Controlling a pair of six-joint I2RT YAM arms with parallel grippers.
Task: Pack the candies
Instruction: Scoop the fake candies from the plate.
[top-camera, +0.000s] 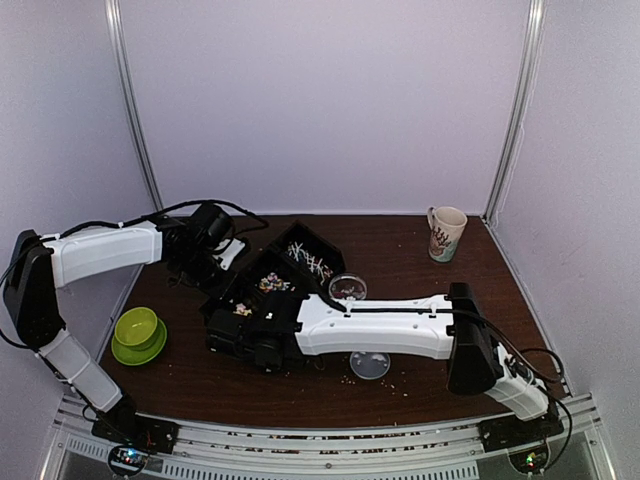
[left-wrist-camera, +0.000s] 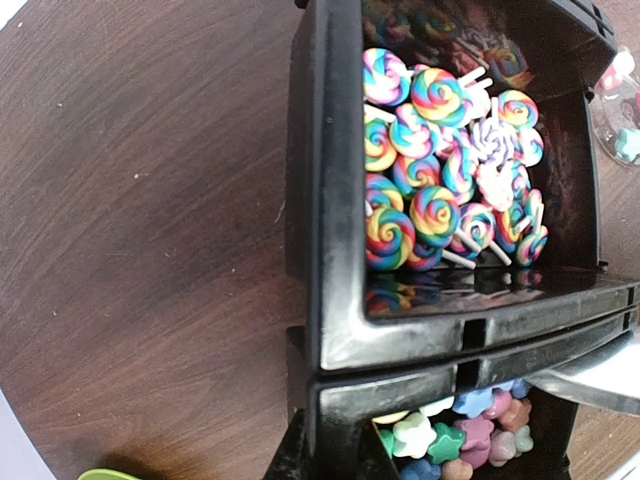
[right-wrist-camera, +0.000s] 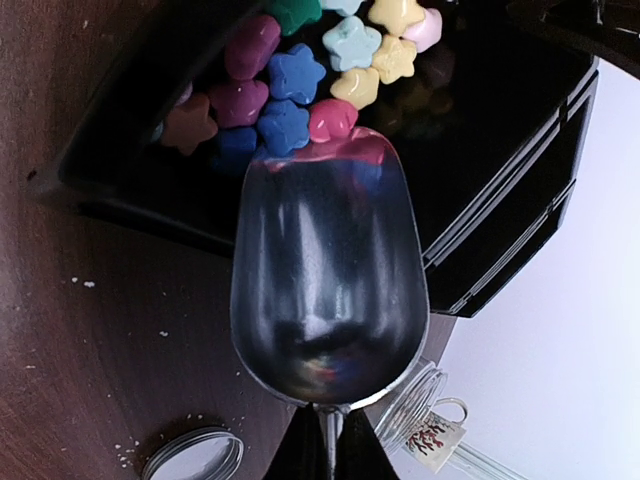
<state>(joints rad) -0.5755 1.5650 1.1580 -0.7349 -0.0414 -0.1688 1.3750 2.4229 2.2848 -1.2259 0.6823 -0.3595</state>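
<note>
A black compartment tray (top-camera: 291, 236) holds the candies. One compartment has swirl lollipops (left-wrist-camera: 440, 180) on white sticks, and the one beside it has pastel star candies (right-wrist-camera: 290, 75). My left gripper (left-wrist-camera: 332, 450) is shut on the tray's wall (left-wrist-camera: 320, 200), at the corner of the star compartment. In the right wrist view my right gripper (right-wrist-camera: 330, 450) is shut on the thin handle of a metal scoop (right-wrist-camera: 325, 270). The scoop's bowl is empty. Its tip touches the nearest stars over the tray's edge. The scoop (left-wrist-camera: 600, 380) also shows at the right edge of the left wrist view.
An open glass jar (top-camera: 347, 288) lies just right of the tray, and its lid (top-camera: 369, 364) sits nearer the front. A patterned mug (top-camera: 446, 232) stands at the back right. A green bowl on a saucer (top-camera: 138, 333) is at the front left. Pale crumbs dot the brown table.
</note>
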